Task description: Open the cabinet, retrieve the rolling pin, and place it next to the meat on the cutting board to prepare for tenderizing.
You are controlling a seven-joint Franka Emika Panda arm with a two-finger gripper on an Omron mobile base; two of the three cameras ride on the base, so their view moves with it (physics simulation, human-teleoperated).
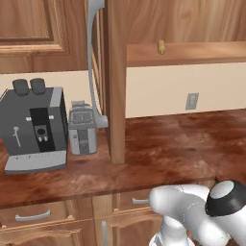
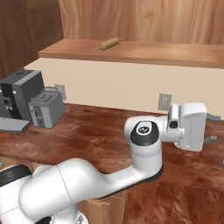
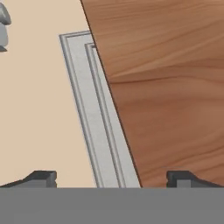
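In the left base view, going from left to right, a dark grey coffee machine (image 1: pixel 34 126) stands on the reddish-brown counter (image 1: pixel 163 149) at about nine o'clock, with a smaller grey toaster (image 1: pixel 82 127) just beside it. Next comes the cabinet (image 1: pixel 116 77): its door is swung out and shows edge-on, the long curved grey bar handle (image 1: pixel 92 57) running down in front of the toaster. Right of the door the inside lies open, and on the wooden inner shelf the rolling pin (image 1: pixel 161 46) sits at about one o'clock, seen end-on as a small tan stub. A grey wall outlet (image 1: pixel 191 101) is set in the cream backsplash below the shelf.

The right base view shows the same pin (image 2: pixel 108 43) lengthwise at about twelve o'clock, lying slightly askew on the shelf, well apart from the arm. The gripper (image 2: pixel 211 127) is at about three o'clock, low above the counter and well below the shelf, pointing right. In the hand view its fingertips (image 3: pixel 42 177) stand far apart at the bottom corners with nothing between them, so the claw is released and empty; it faces cream wall, a pale grey frame and wood grain.

So the first step looks done: the cabinet is open. Still to do are the reach up to the shelf, the grasp on the pin, and the carry to the cutting board and meat.
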